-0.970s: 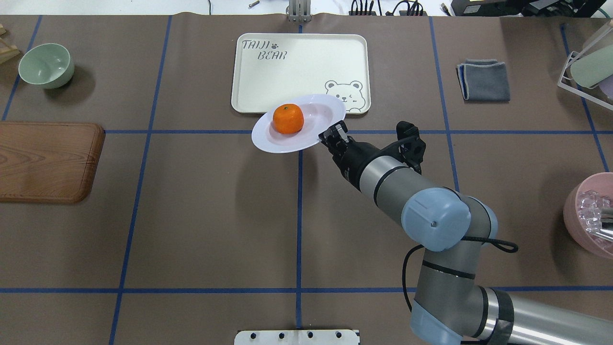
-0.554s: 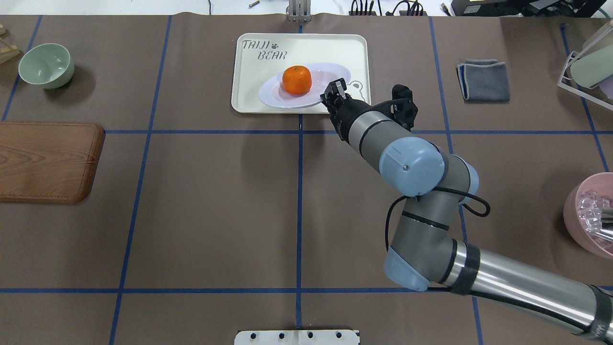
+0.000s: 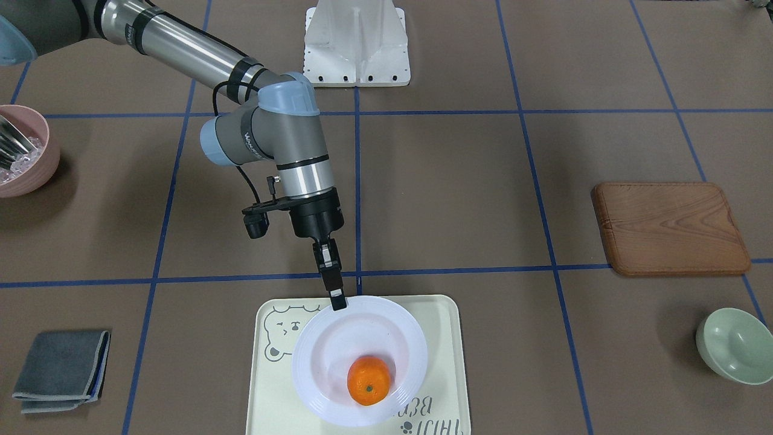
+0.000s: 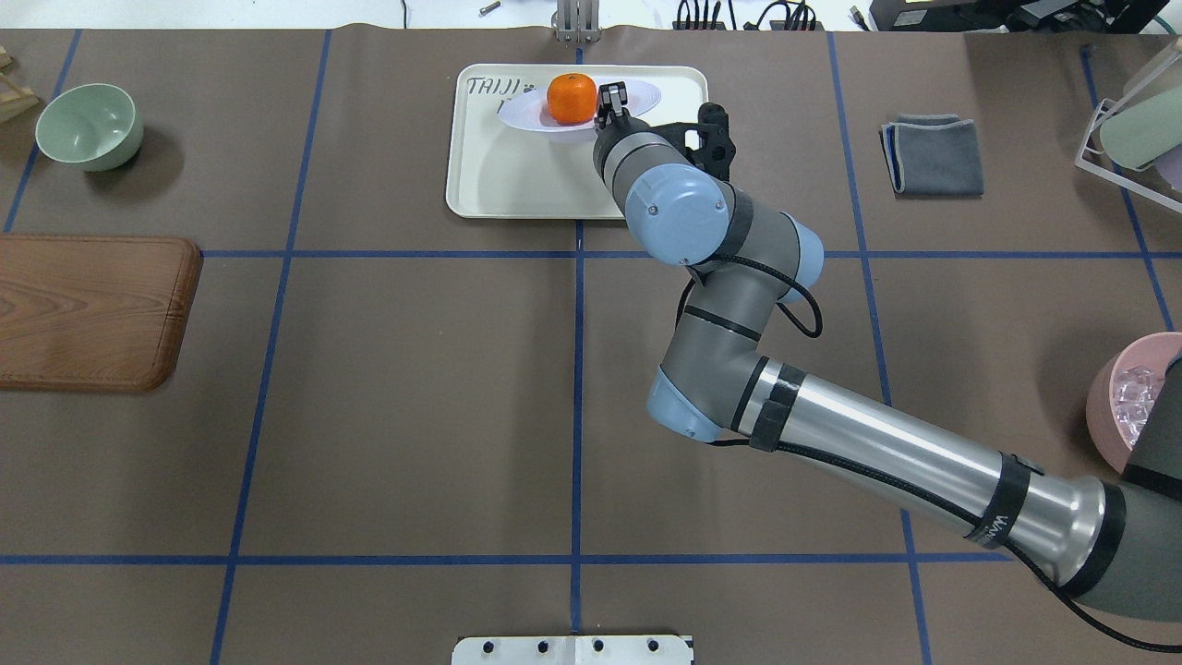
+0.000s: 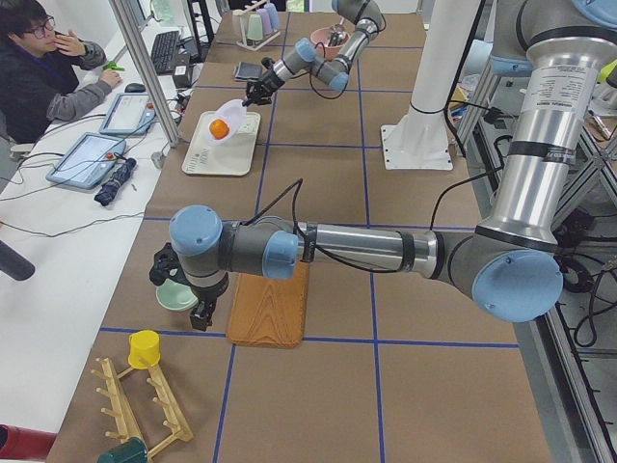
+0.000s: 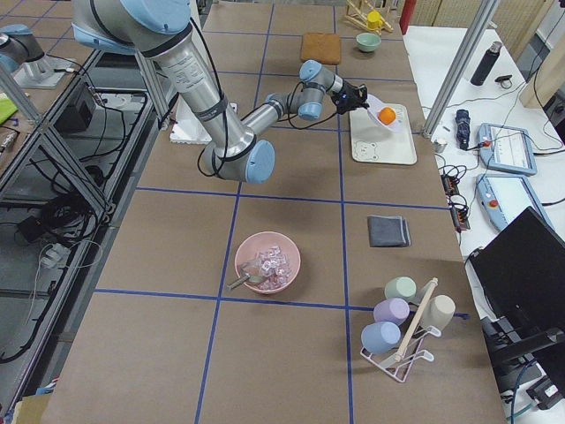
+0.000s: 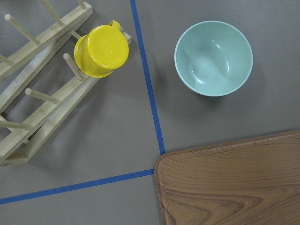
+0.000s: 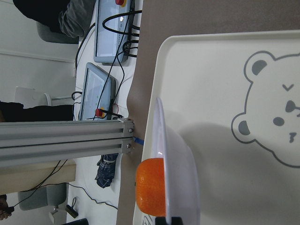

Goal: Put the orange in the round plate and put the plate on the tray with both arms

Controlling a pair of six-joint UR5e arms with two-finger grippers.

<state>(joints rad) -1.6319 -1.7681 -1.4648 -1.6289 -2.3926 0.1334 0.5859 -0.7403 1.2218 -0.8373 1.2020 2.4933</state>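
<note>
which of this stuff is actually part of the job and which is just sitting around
Part of the job:
orange, sitting in the round plate
tray
right gripper, shut on the plate's rim

Just lying about:
mint-green bowl
wooden board
grey cloth
pink bowl
yellow cup on a wooden rack
</note>
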